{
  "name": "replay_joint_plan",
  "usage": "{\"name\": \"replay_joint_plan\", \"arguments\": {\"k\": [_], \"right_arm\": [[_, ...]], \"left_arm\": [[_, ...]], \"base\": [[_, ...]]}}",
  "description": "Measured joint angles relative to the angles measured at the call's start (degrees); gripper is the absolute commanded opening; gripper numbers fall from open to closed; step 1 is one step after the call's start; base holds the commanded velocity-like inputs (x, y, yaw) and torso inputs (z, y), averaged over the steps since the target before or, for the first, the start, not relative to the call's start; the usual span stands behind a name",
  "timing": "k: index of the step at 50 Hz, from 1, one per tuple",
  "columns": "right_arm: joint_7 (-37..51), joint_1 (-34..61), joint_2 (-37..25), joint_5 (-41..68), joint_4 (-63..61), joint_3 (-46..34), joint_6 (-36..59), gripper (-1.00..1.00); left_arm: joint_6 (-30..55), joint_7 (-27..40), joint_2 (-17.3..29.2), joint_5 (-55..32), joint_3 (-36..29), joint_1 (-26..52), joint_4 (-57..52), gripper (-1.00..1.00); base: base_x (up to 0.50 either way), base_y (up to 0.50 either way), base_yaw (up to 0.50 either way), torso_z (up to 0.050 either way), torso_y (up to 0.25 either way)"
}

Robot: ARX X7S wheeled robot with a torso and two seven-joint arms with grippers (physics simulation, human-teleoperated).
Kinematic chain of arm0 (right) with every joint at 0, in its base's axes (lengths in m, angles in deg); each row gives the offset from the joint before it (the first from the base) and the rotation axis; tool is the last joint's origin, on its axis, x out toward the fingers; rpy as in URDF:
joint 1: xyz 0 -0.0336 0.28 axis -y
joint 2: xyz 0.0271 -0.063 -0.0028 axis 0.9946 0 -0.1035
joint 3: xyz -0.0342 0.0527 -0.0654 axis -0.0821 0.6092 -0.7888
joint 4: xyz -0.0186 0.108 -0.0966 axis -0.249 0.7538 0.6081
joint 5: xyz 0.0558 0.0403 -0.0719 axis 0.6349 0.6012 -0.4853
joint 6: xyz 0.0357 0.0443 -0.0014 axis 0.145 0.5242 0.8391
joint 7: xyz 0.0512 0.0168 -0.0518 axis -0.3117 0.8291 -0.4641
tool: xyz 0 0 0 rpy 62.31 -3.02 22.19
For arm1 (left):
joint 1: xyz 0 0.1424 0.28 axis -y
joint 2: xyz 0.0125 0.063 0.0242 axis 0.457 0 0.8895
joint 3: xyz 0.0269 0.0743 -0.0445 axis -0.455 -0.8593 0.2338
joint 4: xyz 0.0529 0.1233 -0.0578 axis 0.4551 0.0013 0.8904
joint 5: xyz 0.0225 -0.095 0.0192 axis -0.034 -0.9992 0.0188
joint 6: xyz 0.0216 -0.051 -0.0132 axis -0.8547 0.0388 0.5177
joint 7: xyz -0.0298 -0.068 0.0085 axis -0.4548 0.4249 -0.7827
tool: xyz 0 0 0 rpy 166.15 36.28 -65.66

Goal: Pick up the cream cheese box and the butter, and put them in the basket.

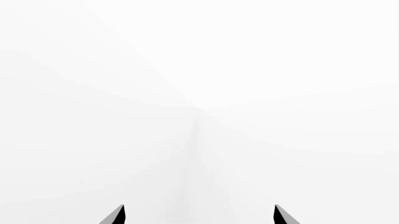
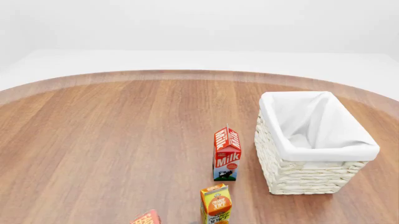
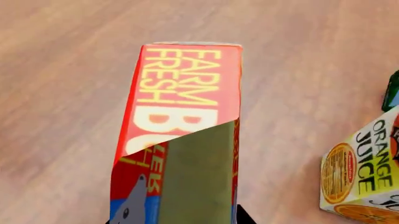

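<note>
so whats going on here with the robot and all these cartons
The right gripper is at the butter, a red box lettered "FARM FRESH", which fills the right wrist view; a grip looks likely, but the jaws are hidden. The orange juice carton stands just beside it on the wooden table, with the milk carton behind. The basket holds only its white liner. The left gripper is open, facing blank white. The cream cheese box is not in view.

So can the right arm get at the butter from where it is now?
Probably yes. In the right wrist view the butter fills the frame right below the camera, reaching down to the finger at the frame edge. The orange juice carton stands apart from it.
</note>
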Motion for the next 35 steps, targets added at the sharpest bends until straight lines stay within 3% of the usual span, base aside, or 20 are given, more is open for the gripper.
{"name": "replay_joint_plan", "arguments": {"k": [17,35], "right_arm": [[10.6,7.5,-4.0,3.2,-17.9,5.9,1.7,-1.0],[23.3,17.4,-9.3,16.7,-31.2,12.8,2.8,-1.0]], "left_arm": [[0.6,-0.1,0.0,0.7,-1.0,0.5,-0.2,1.0],[1.4,0.1,0.1,1.1,-1.3,0.7,-1.0,1.0]], "base": [[0.0,0.0,0.0,0.001,0.001],[0.0,0.0,0.0,0.0,0.001]]}}
